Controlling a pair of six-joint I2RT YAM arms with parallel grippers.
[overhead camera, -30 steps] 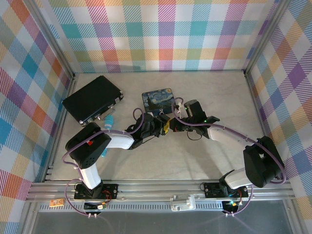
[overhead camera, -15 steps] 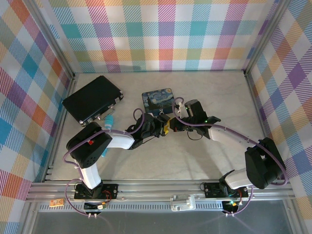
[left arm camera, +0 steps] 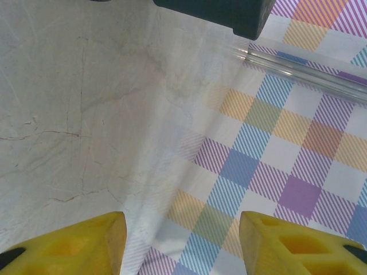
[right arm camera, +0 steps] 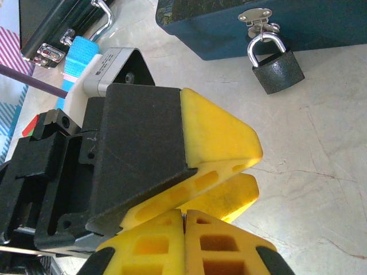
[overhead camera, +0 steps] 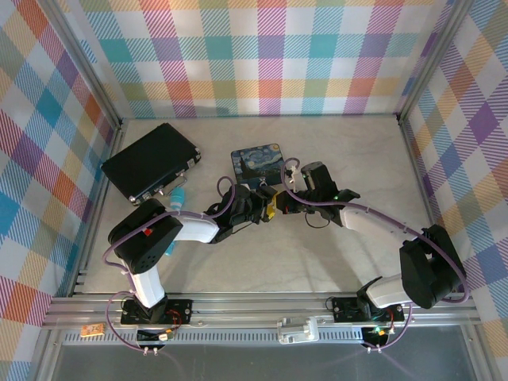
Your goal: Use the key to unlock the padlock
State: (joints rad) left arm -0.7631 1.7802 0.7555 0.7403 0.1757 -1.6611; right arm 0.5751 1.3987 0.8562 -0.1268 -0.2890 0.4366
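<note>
Padlock (right arm camera: 279, 70): locked. Its shackle passes through the hasp of the blue tin (right arm camera: 321, 23) and its body lies on the table, at about 1 o'clock from the right gripper (right arm camera: 184, 226).

Key: its whereabouts cannot be told.

Right gripper: fingers pressed flat together. Whether the key is nipped between them cannot be told.

Left gripper (left arm camera: 180, 229): fingers apart with the checkered cloth seen between them, holding nothing. It sits just beside the right fingertips, at their 12 o'clock.

Change: the left fingers have spread wider than a second ago. In the top view both arms lie almost as they did then.

Judgement: this looks like a release after a handover, leaving the right claw to bring the key to the lock. That is unconfirmed.
</note>
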